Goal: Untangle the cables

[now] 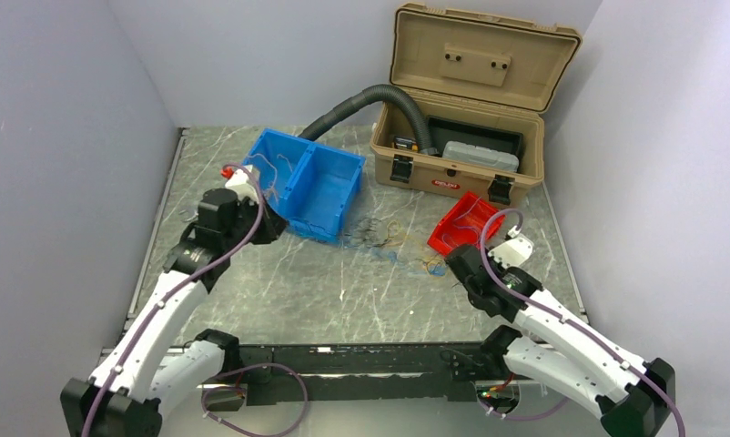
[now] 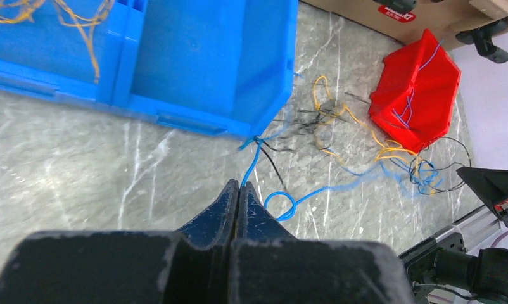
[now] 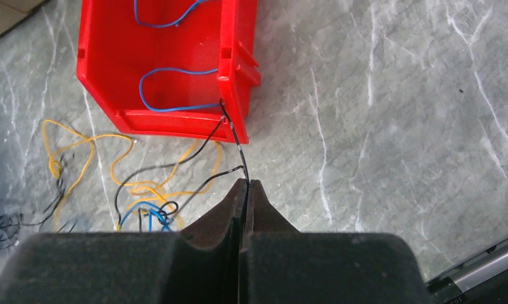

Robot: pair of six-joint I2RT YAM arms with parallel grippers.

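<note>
The left hand (image 2: 239, 185) is pressing shut, pinching a blue cable (image 2: 251, 161) just off the corner of the blue bin (image 2: 194, 57). The right hand (image 3: 246, 183) is pinching a black cable (image 3: 234, 134) that is hanging over the rim of the red bin (image 3: 175, 120). The cables (image 1: 380, 235) are lying tangled on the surface (image 1: 279, 291) between the 2 bins.

Open near side, crowded back
I see bare worktop (image 1: 343, 300) near me; the blue bin (image 1: 329, 191), red bin (image 1: 460, 228) and tan case (image 1: 443, 173) hem in the cables (image 1: 380, 235).
</note>
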